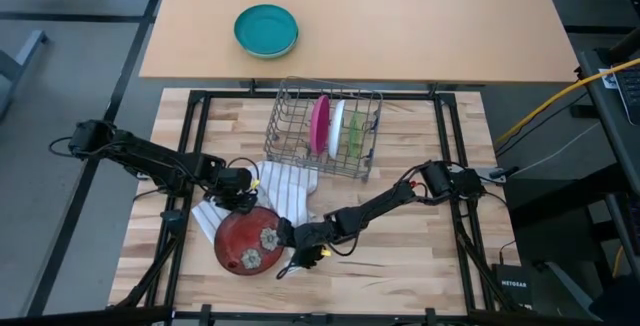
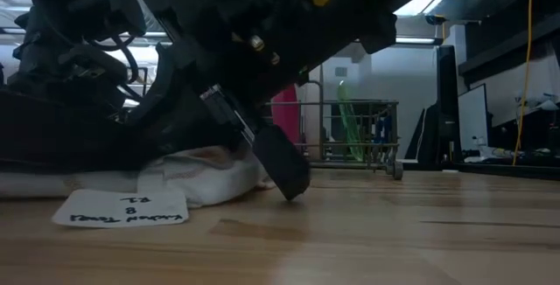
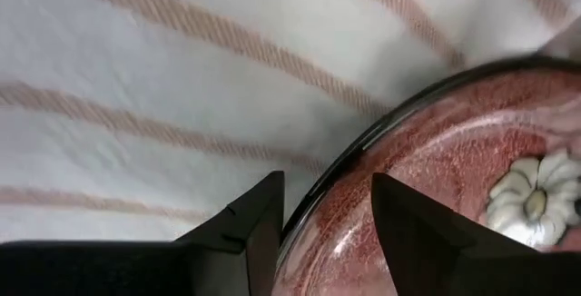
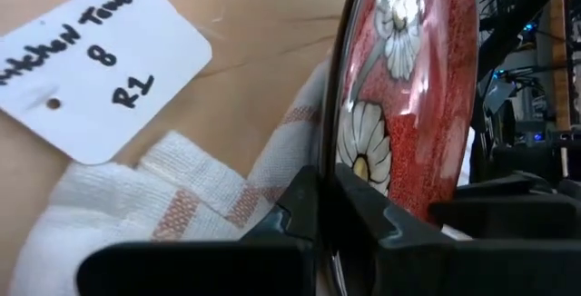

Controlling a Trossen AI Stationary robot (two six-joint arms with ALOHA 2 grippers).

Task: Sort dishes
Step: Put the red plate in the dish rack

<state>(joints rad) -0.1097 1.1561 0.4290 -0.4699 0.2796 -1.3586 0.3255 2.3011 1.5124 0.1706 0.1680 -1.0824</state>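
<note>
Straddling the dark red plate (image 1: 249,243) rim over the striped cloth (image 1: 283,191), my left gripper (image 3: 327,228) has its fingers apart, not clamped. Rightward, my right gripper (image 4: 327,207) pinches that plate's opposite rim. Farther right, the pink plate (image 1: 319,124) and green plate (image 1: 357,131) stand in the wire rack (image 1: 286,116).

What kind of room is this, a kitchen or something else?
Probably a robotics lab or workshop, not a kitchen. The dish rack sits on a framed wooden test table, a hand-labelled tag lies beside the towel, and monitors stand behind.
</note>
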